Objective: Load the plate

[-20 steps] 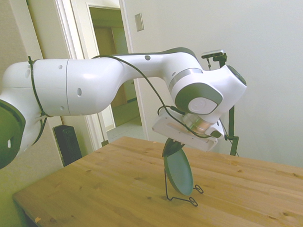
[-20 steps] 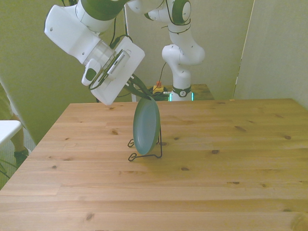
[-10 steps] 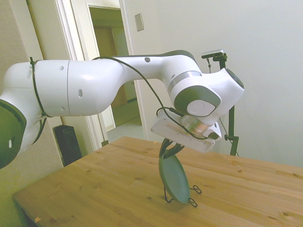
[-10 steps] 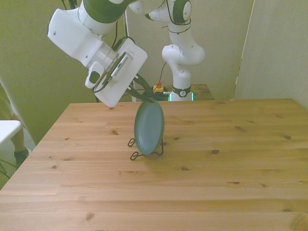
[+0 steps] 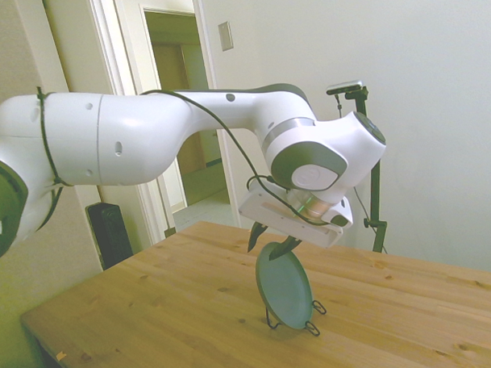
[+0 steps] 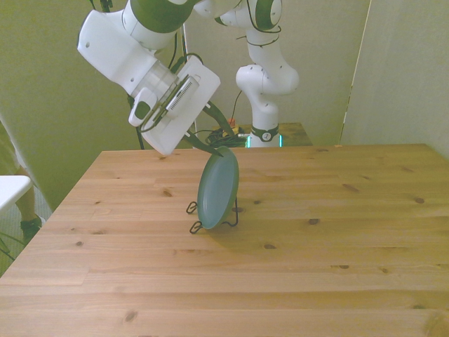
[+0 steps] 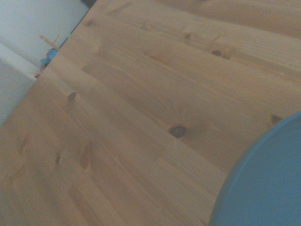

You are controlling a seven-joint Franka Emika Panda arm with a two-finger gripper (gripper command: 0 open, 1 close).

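**Plate upright in the wire stand, gripper at its top edge**

The plate [image 6: 217, 187] stands on edge in the stand [image 6: 196, 226], a thin black wire frame on the table [image 6: 337, 239]. It leans a little, its lower rim down among the wires. In the side view the plate [image 5: 284, 288] hides most of the stand [image 5: 313, 317]; only small loops and feet show beside its lower edge.

The gripper [image 6: 219, 137] sits just above the plate's top rim. Its dark fingers [image 6: 212, 116] look spread apart, one on each side of the rim, but they are thin and dark and partly covered by the white gripper head, so I cannot tell whether either one touches the plate. In the side view the gripper [image 5: 271, 237] is also right at the top rim, and the fingertips show apart there, one clear of the plate behind it and one over its front face.

The wrist view is blurred. It shows bare boards of the table [image 7: 117, 117] and one curved teal piece of the plate [image 7: 268, 183], cut off at the picture's corner
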